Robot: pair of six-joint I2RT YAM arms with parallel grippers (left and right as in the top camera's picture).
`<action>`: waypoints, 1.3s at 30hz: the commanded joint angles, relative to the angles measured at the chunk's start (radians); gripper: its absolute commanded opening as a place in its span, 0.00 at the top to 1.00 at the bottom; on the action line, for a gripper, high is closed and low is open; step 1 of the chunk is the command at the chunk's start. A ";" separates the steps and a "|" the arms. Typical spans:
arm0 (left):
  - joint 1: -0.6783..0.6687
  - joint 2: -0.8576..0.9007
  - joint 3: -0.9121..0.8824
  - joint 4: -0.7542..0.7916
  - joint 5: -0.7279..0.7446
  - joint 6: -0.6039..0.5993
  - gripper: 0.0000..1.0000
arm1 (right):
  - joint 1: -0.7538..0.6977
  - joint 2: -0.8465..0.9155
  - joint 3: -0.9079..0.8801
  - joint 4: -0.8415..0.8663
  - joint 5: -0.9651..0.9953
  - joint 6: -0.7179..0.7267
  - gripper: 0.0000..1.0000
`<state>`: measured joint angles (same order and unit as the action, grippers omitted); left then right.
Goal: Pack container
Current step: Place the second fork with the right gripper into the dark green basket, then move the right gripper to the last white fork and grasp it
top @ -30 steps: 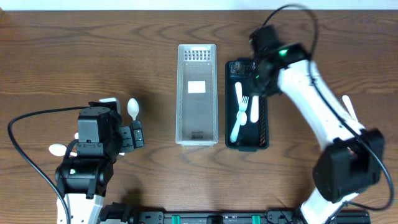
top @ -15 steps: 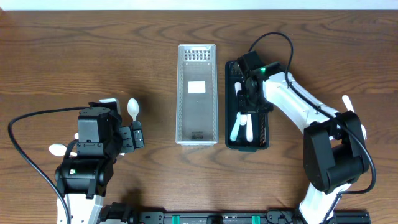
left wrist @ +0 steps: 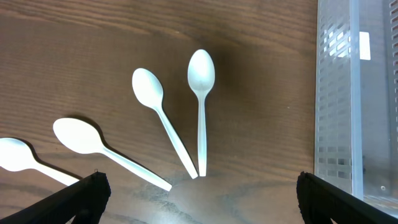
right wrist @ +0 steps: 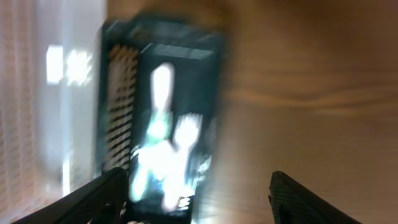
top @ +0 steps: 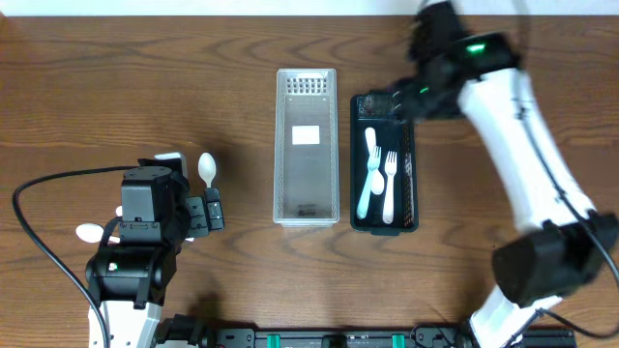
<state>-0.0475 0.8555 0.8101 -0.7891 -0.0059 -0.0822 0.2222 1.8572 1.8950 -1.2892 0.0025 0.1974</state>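
A black container (top: 410, 198) holds a white fork (top: 390, 179) and other white cutlery (top: 368, 169). In the right wrist view that black container (right wrist: 118, 118) is blurred, with the cutlery (right wrist: 163, 134) inside it. My right gripper (top: 395, 101) hangs over the container's far end, open (right wrist: 199, 199) with nothing between its fingers. A clear container (top: 307, 145) lies to the left of the black one. Several white spoons (left wrist: 201, 93) lie on the wood in front of my left gripper (left wrist: 199, 202), which is open and empty (top: 211, 210).
One spoon (top: 207, 169) shows beside the left arm in the overhead view, another (top: 89, 232) pokes out at its left. The clear container's perforated wall (left wrist: 339, 93) fills the right edge of the left wrist view. A black cable (top: 39, 242) loops at the left.
My right gripper has opened, left the fork lying in the black container, and risen back toward the container's far end. The left arm has not moved.
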 commanded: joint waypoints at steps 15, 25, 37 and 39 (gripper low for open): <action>0.004 -0.001 0.014 -0.003 -0.001 -0.010 0.02 | -0.703 -0.027 -0.076 0.032 -0.029 -0.416 0.01; 0.004 -0.001 0.014 -0.003 -0.001 -0.010 0.02 | -0.823 -0.026 -0.295 0.164 -0.037 -0.697 0.01; 0.004 0.000 0.014 -0.003 -0.001 -0.009 0.02 | -0.819 -0.023 -0.607 0.400 0.037 -1.072 0.07; 0.004 0.000 0.014 -0.003 -0.001 -0.009 0.02 | -0.819 -0.022 -0.627 0.440 0.035 -1.077 0.06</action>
<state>-0.0475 0.8555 0.8101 -0.7887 -0.0063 -0.0822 -0.6018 1.8370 1.2911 -0.8803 0.0174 -0.7963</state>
